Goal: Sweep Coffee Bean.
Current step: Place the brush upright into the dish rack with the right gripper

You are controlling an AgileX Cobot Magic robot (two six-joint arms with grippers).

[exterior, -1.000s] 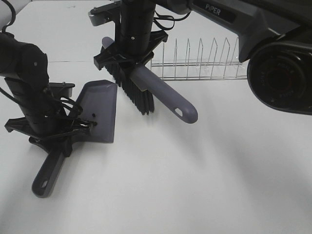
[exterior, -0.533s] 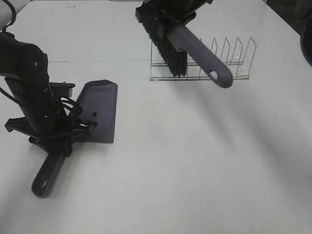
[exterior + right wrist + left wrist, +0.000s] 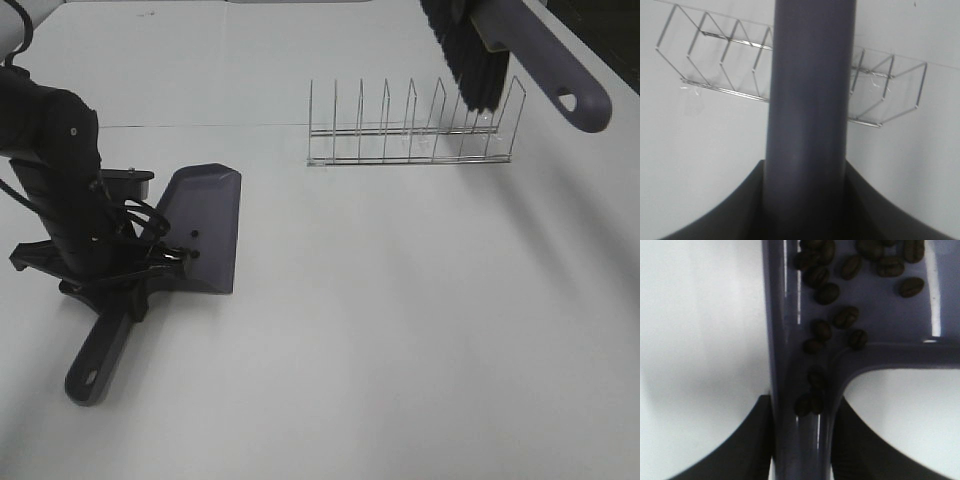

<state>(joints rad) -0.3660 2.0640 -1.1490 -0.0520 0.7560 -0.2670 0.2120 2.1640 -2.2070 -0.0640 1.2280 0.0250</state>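
In the high view, we see the left claw clenched round the handle of the grey dustpan, whose blade rests on the white surface. Well apart, the brush hangs above the right end of the wire rack. The right claw is out of this frame.

At the left wrist, the coffee bean cluster lies inside the dustpan. It sits toward the handle end, with a few beans in the handle's channel between the left claw's fingers.

At the right wrist, the right claw grasps the brush handle, with the wire rack beyond it.

We judge the sweeping done and the brush bound for the wire rack. To do this well, we would keep the dustpan level, or tipped slightly toward its handle, so no bean rolls off the blade. We would also lower the brush slowly between the wires.
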